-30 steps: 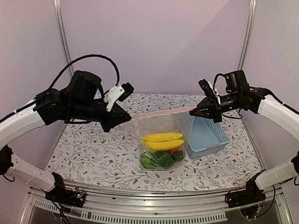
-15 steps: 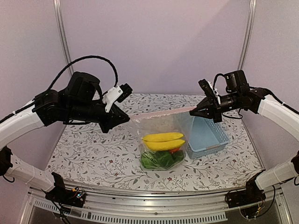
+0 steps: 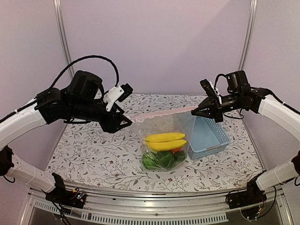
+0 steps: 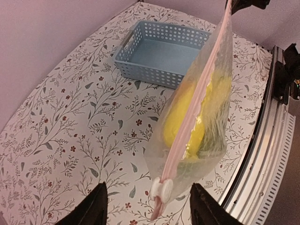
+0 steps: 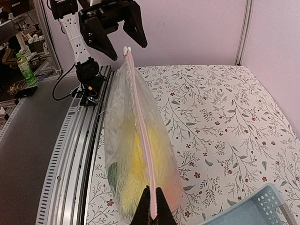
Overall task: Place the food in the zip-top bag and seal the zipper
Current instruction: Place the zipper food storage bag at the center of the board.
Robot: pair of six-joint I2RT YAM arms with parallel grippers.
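Note:
The clear zip-top bag [image 3: 161, 129] hangs over the table with its bottom touching down. Inside it lies the food: yellow bananas [image 3: 165, 141] above green pieces [image 3: 161, 160] and a bit of red. The pinkish zipper [image 3: 159, 113] runs taut along its mouth. My right gripper [image 3: 197, 111] is shut on the zipper's right end [image 5: 151, 206]. My left gripper [image 4: 147, 185] stands open at the other end. The white slider [image 4: 162, 190] sits between its fingers and touches neither.
The light-blue basket [image 3: 209, 135] stands just right of the bag, below my right gripper, with nothing in it [image 4: 161, 54]. The metal rail [image 3: 154, 201] runs along the table's near edge. Purple walls close in the back and sides.
My left gripper has gone from shut on the zipper's slider end to open, letting go. The bag's left end has sagged slightly. The right arm has not moved.

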